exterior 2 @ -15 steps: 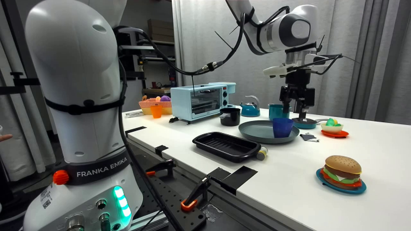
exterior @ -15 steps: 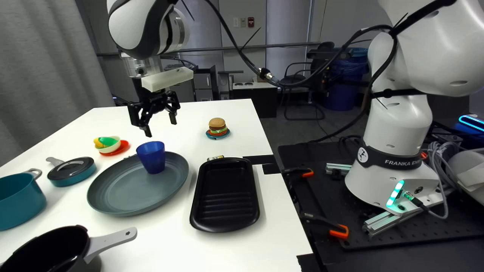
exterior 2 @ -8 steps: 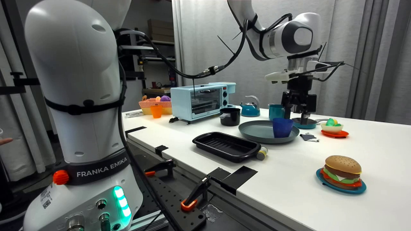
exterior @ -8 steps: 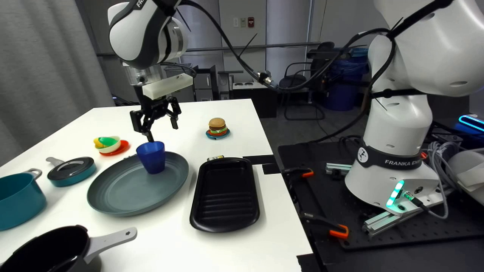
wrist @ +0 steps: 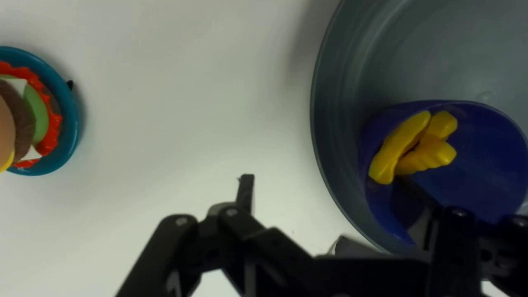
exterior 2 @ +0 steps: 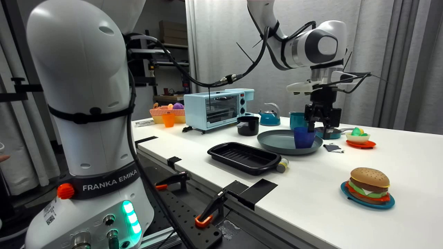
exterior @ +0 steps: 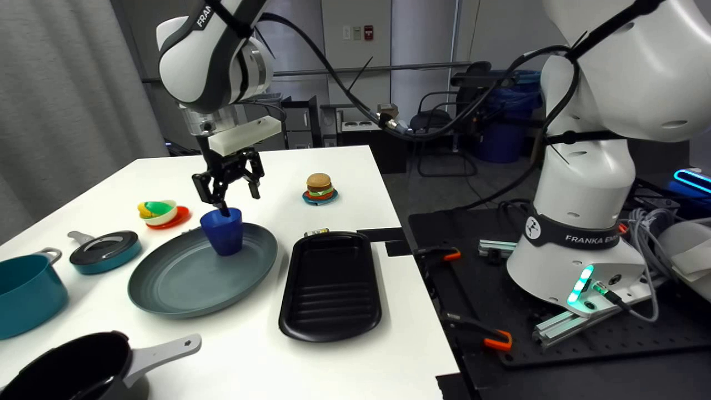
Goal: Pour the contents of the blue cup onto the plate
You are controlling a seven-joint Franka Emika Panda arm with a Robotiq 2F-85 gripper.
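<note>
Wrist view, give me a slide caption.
Yellow stick-shaped pieces lie inside a blue plastic cup on a round grey-teal plate, the open black gripper in the foreground.

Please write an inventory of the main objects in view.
blue cup: 1, blue, on plate
yellow pieces: 3 visible, yellow, in blue cup
plate: 1, grey, under blue cup
grill pan: 1, black, beside plate
small pan: 1, teal-black, near plate
teal pot: 1, teal, near kettle
black pot: 1, black, near oven
kettle: 1, teal, beside oven
oven: 1, pale blue, near basket
basket: 1, pink-yellow, beside oven
orange cup: 1, orange, beside basket
burger: 1, multicoloured, on teal saucer
bowl: 1, cream, on red saucer
robot arm: 1, white, above table
end effector: 1, black, open, at blue cup
</note>
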